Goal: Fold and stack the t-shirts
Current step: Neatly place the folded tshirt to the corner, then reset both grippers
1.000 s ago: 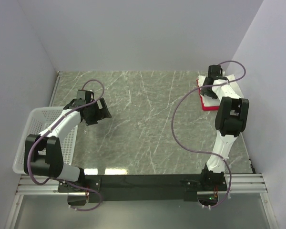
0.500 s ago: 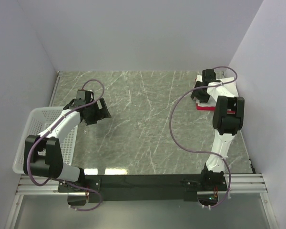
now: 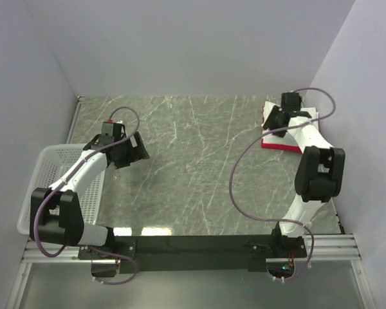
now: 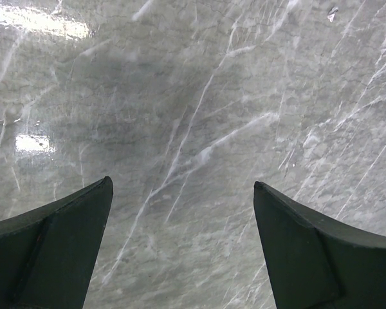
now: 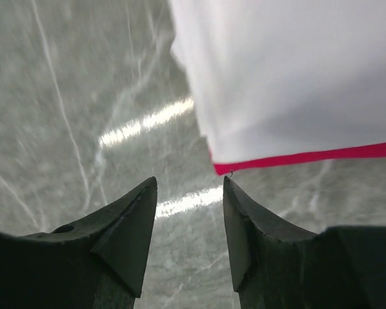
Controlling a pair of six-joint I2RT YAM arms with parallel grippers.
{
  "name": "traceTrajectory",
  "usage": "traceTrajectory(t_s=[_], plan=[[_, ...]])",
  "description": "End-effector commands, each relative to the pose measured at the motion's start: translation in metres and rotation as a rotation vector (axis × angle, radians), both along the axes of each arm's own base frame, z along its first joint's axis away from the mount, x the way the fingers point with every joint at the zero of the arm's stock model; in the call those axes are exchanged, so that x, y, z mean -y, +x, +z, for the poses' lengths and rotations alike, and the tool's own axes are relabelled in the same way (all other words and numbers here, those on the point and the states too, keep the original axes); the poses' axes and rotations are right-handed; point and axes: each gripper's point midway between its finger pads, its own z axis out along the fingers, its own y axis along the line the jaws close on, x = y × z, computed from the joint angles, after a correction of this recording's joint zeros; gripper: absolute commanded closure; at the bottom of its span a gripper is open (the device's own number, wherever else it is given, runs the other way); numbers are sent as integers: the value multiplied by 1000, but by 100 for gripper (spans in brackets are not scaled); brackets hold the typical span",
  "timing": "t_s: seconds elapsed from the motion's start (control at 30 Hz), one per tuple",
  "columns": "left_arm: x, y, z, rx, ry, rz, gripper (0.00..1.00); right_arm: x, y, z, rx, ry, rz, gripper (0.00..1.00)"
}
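The t-shirts lie stacked at the table's back right: a folded white one (image 3: 278,136) on top of a red one whose edge (image 3: 280,147) shows beneath it. In the right wrist view the white shirt (image 5: 289,71) fills the upper right, with the red shirt (image 5: 309,158) as a thin strip under it. My right gripper (image 3: 269,123) (image 5: 190,183) hovers at the stack's left corner, open, with nothing between its fingers. The tip of the right finger (image 5: 235,193) is almost at the red corner. My left gripper (image 3: 141,152) (image 4: 182,187) hangs wide open over bare marble at mid left.
A white mesh basket (image 3: 44,168) stands at the left table edge beside the left arm. The right wall runs close behind the stack. Green-grey marble tabletop (image 3: 199,154) lies between the two arms.
The right forearm has swung right, uncovering more of the stack. The right gripper has stayed at the stack's left edge and its jaws have narrowed a little. The left arm has barely moved.
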Motion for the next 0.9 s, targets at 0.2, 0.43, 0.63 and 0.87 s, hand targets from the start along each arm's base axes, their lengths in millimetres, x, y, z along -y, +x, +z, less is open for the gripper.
traceTrajectory(t_s=[0.2,0.43,0.63,0.87], plan=[[1,7,15,80,-7,-18,4,137,15,36,181,-171,-408,54],[-4,13,35,174,8,10,4,165,-5,-26,44,-97,-522,54],[-18,8,74,273,48,64,3,167,-23,6,102,-86,-602,53],[-43,-39,155,413,49,206,1,123,-57,101,294,50,-530,46]])
